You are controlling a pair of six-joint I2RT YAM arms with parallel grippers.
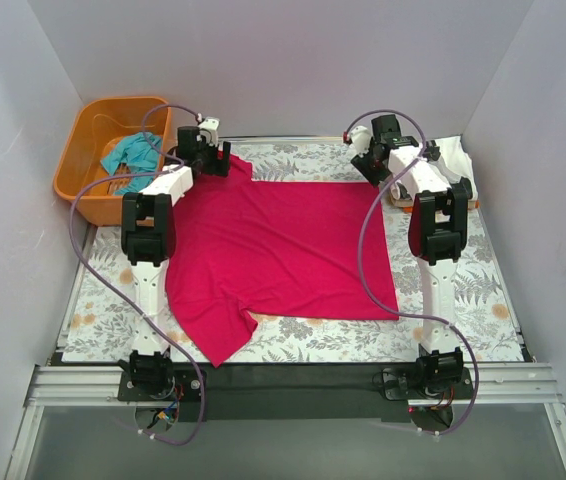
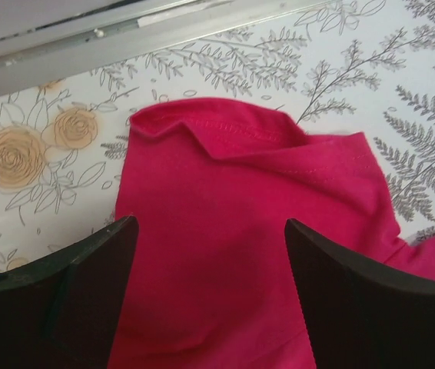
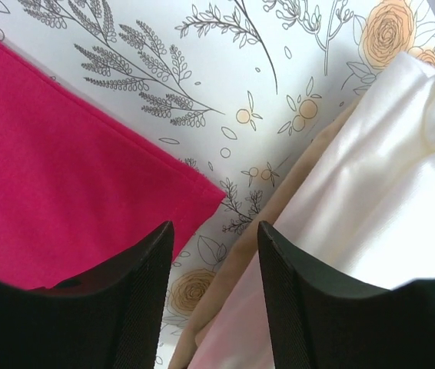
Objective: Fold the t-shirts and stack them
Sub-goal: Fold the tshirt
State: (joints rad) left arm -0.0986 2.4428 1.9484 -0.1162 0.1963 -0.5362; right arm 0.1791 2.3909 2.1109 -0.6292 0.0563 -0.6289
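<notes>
Magenta t-shirt (image 1: pixel 283 250) lies spread, unfolded; teal t-shirt (image 1: pixel 135 155) sits in basket (image 1: pixel 71 160) at ten o'clock; left claw (image 2: pixel 210 224) and right claw (image 3: pixel 216 228) open, empty.

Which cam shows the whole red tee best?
Top external: the red tee lies spread flat, with nearly its whole outline visible. Left wrist shows only a rumpled, hemmed edge up close; right wrist shows only one corner against the floral cover.

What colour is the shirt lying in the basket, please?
The shirt is teal, clearest in the top view.
</notes>
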